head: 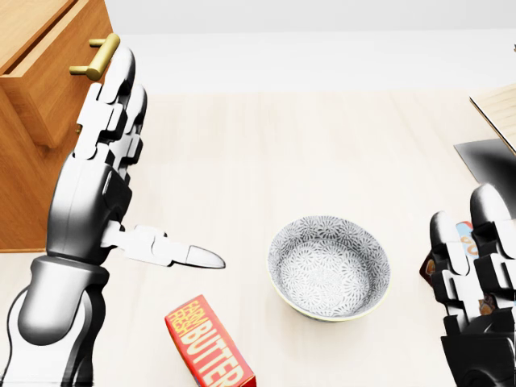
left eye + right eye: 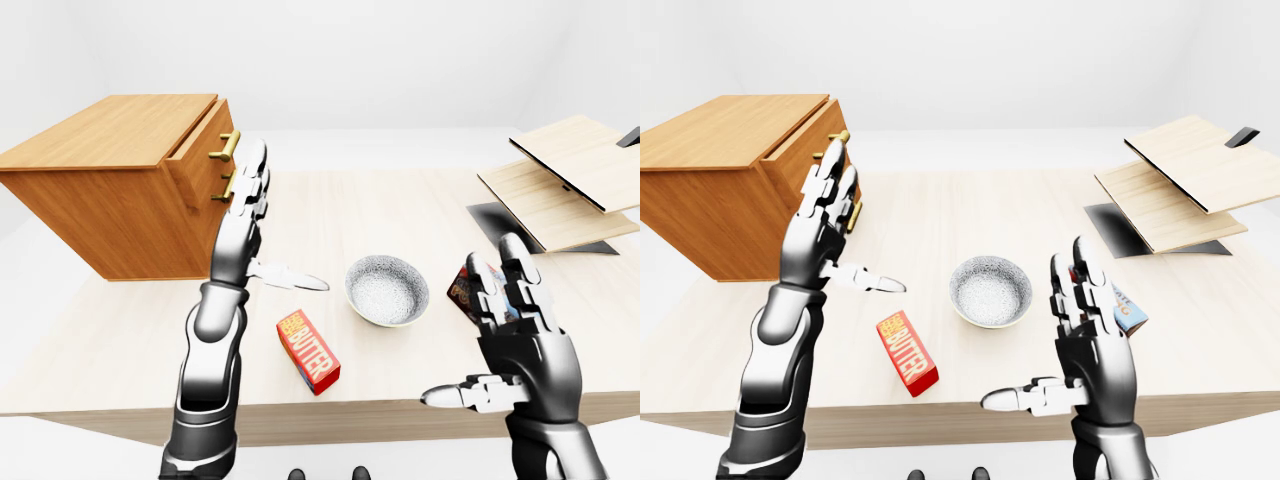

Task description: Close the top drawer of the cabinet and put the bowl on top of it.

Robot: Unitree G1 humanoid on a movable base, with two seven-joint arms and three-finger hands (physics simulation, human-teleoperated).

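Your left hand [image 2: 243, 215] stood raised with fingers spread, just beside the brass handles [image 2: 228, 165] of the orange-brown wooden cabinet [image 2: 110, 180] at the desk's [image 2: 330, 210] left edge. The speckled grey ceramic bowl [image 2: 387, 289] sat mid-desk, the red butter box [image 2: 307, 351] near the bottom edge, your right hand [image 2: 515, 345] spread wide.

red butter box [image 2: 308, 351], table [image 2: 400, 210], wooden boards [image 2: 565, 180]

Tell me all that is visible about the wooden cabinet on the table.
The cabinet is a box of orange-brown wood that stands at the left of the table. Its top is flat and bare. The top drawer is pulled out a little and carries a brass handle; a second brass handle shows below. The left hand is raised open beside the drawers; contact cannot be told.
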